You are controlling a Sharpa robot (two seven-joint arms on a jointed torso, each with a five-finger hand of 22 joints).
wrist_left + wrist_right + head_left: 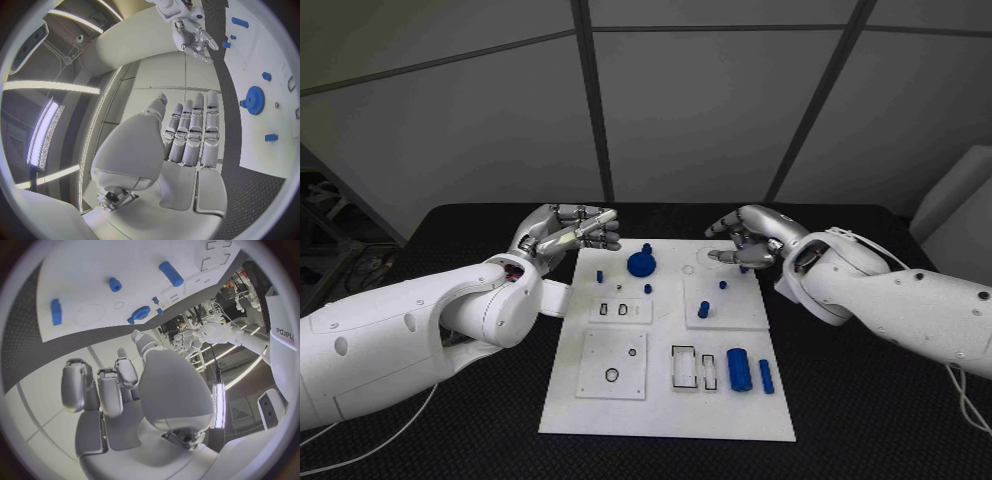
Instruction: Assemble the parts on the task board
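The white task board (668,400) lies in the middle of the black table. On it a blue gear (642,263) sits near the far edge, with small blue pegs (648,288) beside it and a thick blue cylinder (738,369) next to a thinner blue rod (766,376) toward the near right. My left hand (567,232) hovers over the table at the board's far left corner, fingers straight and side by side (187,135), holding nothing. My right hand (747,240) hangs above the board's far right corner with fingers bent and apart (119,390), also holding nothing. The gear (254,100) (141,314) shows from both wrists.
Raised white blocks with rectangular slots (684,366) and round holes (612,374) sit on the board. Black table surface (877,420) surrounds the board on all sides. A grey panelled wall (689,110) stands behind the table's far edge.
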